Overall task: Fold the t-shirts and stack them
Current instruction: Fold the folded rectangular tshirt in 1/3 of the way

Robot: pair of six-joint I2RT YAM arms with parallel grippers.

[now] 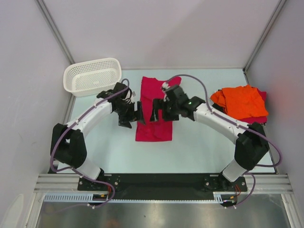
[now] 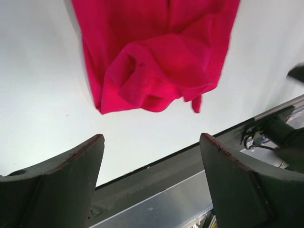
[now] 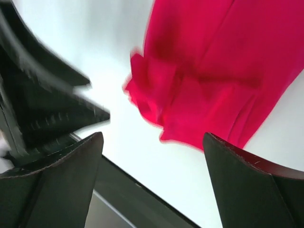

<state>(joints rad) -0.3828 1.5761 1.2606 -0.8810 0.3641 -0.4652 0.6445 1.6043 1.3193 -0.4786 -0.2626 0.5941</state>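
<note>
Top view: both arms are bowed inward from their bases, elbows out, wrists meeting over the table centre. The left gripper comes in from the left and the right gripper from the right, nose to nose and just apart over the middle of the crimson t-shirt. That shirt lies flat as a narrow strip running away from the bases. The orange t-shirt is crumpled at the right edge, well apart, on top of a second crimson t-shirt of which only the edges show. The white mesh basket sits far left. Left wrist: left gripper has its fingers spread wide with nothing between them. It is clear of the cloth and angled down at the crimson t-shirt, whose rumpled end lies on bare table just ahead of the tips. Right wrist: right gripper is likewise released, with fingers wide and the gap bare. The crimson t-shirt is ahead and to the right with a bunched corner towards the jaws, no contact. Dark hardware fills the left, too blurred to identify.
</note>
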